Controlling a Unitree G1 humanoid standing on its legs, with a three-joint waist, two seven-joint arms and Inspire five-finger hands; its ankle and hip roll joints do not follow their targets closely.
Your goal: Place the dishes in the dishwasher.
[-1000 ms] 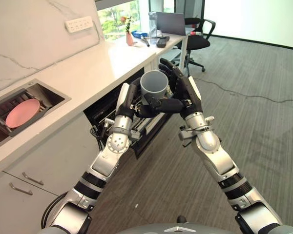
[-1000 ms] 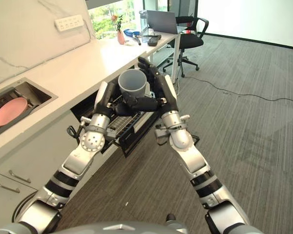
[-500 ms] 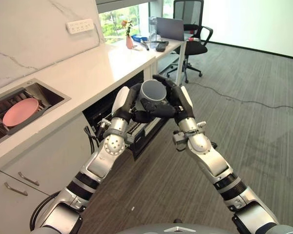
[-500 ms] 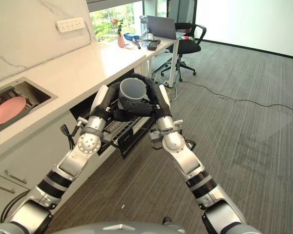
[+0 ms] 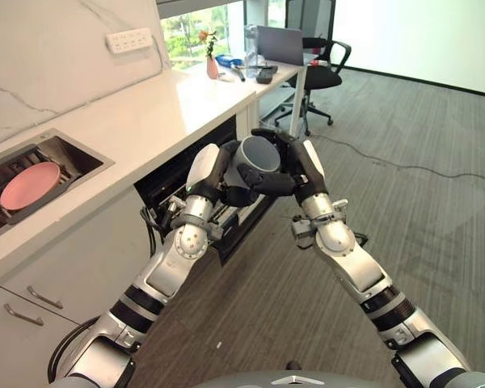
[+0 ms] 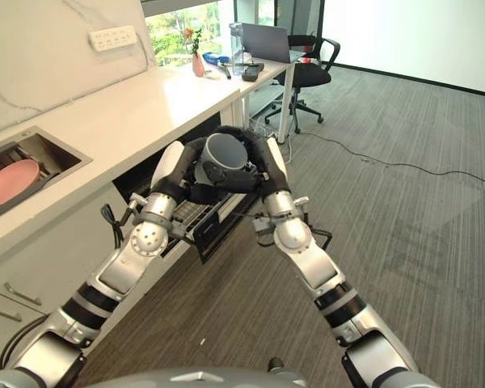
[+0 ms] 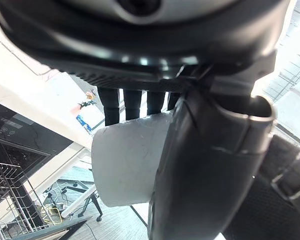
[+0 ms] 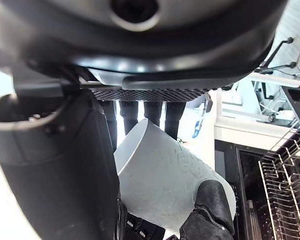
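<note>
Overhead, grey cup [image 5: 257, 153], tilted, pink plate [image 5: 30, 174] in sink [image 5: 65, 151]

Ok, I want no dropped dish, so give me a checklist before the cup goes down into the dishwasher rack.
1. Left hand curled on the grey cup: ok.
2. Right hand curled on the cup from the other side: ok.
3. Cup above the pulled-out dishwasher rack: ok.
4. Cup orientation: tilted, mouth facing the camera, not yet turned down: not ok.
5. Free slot in the rack under the cup: cannot tell, the arms hide it.
6. Pink plate lying in the sink, not yet loaded: not ok.
</note>
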